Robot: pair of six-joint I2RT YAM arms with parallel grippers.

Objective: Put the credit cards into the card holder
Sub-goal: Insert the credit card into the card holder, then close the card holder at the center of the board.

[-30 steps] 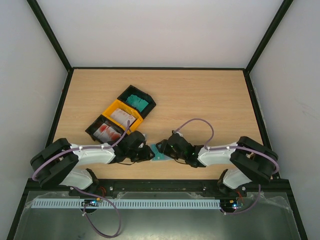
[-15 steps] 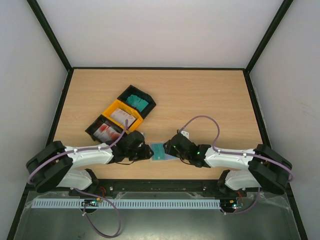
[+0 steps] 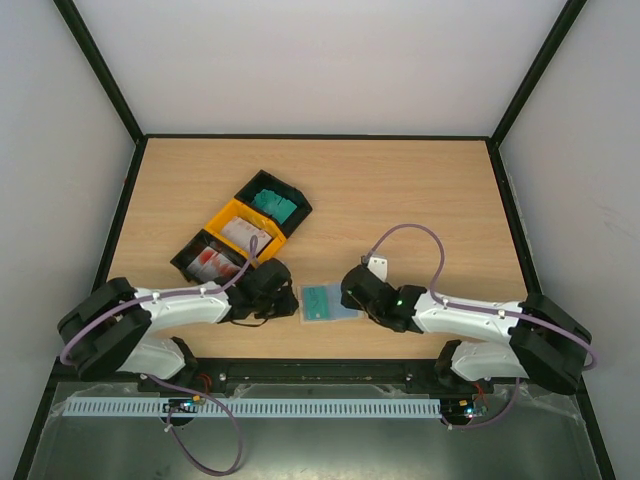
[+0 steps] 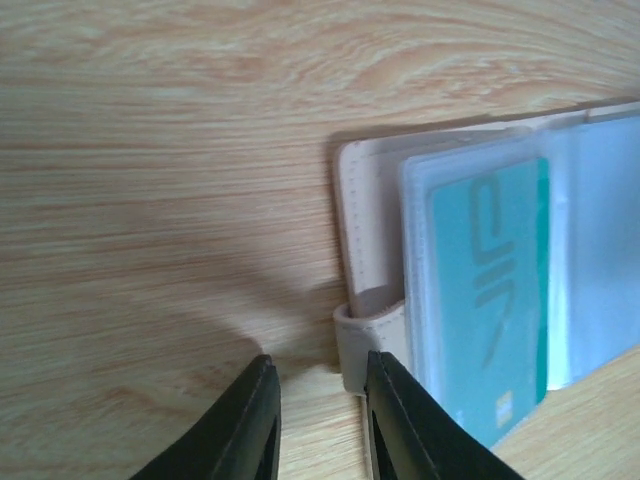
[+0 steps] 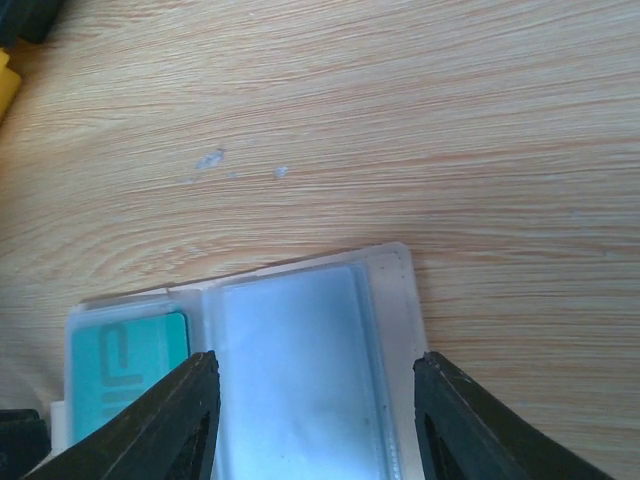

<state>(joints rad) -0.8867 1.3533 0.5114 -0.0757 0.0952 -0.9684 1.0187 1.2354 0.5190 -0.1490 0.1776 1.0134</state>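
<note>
Lying open on the counter (image 3: 420,200), the card holder (image 3: 322,303) showed a teal credit card (image 4: 490,300) in a clear sleeve; the left end effector (image 4: 318,400) stood narrowly parted beside its tab, the right end effector (image 5: 318,370) wide apart over an empty sleeve

The card holder (image 4: 365,220) has glossy plastic sleeves (image 5: 290,390).
</note>
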